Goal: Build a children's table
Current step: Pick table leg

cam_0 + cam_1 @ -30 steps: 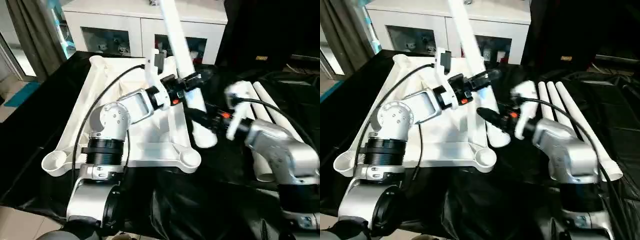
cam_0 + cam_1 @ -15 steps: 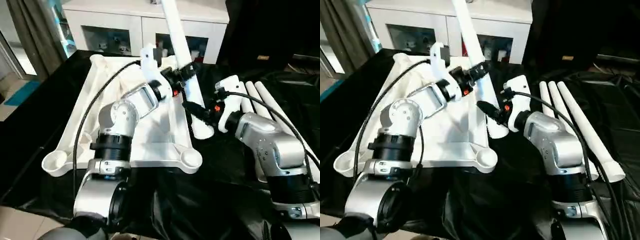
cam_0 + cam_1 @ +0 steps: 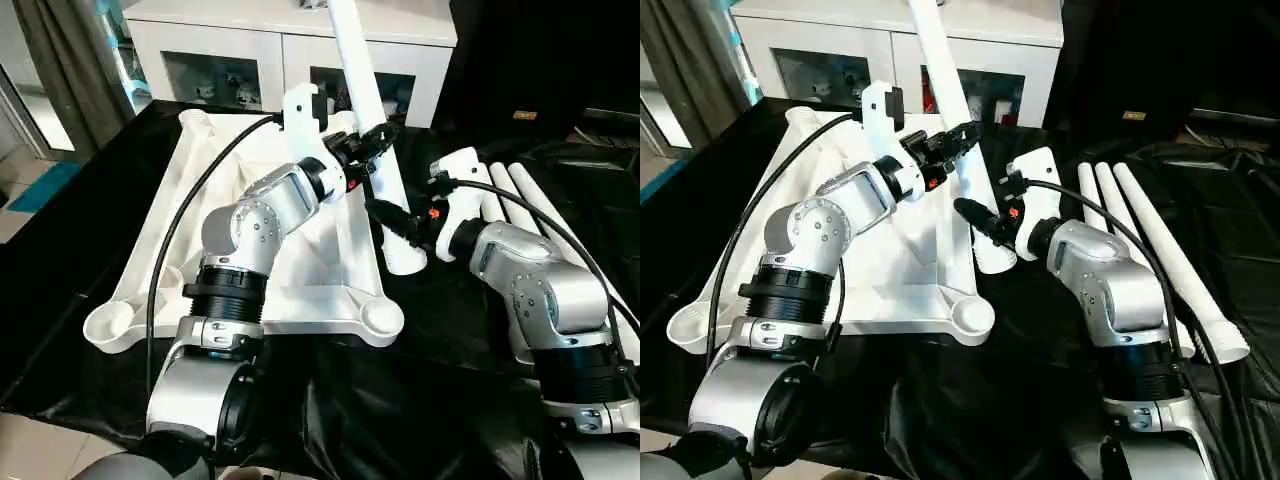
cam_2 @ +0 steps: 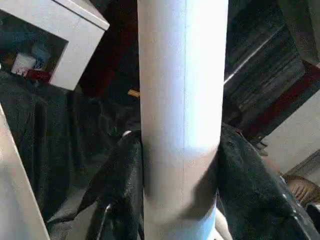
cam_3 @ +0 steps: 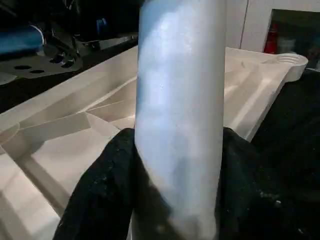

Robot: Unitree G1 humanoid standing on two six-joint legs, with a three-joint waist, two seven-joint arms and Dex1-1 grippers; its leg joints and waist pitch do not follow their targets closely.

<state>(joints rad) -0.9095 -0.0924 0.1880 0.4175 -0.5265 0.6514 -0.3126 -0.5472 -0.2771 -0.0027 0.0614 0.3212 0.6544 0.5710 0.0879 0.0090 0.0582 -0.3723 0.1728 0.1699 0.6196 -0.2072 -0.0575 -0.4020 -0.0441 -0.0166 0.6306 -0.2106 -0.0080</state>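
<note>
Table leg (image 3: pixel 372 150) stands tilted at upper centre of the frame, beside the upturned tabletop (image 3: pixel 300 270). Left gripper (image 3: pixel 372 140) has now closed onto it; right gripper (image 3: pixel 398 222) clamps lower. Both hold it for socketing.

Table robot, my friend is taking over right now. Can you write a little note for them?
Left gripper: shut on the raised leg, higher up.
Right gripper: shut on the same leg, near its wide lower end.
The leg stands tilted, its wide end low beside the tabletop's right edge, in no socket.
The tabletop lies upside down, ribs up, on the black cloth.
Three spare legs lie side by side on the cloth to the right.
Done: one leg lifted with both grippers.
Left: the visible corner sockets are empty; all four legs need fitting.
</note>
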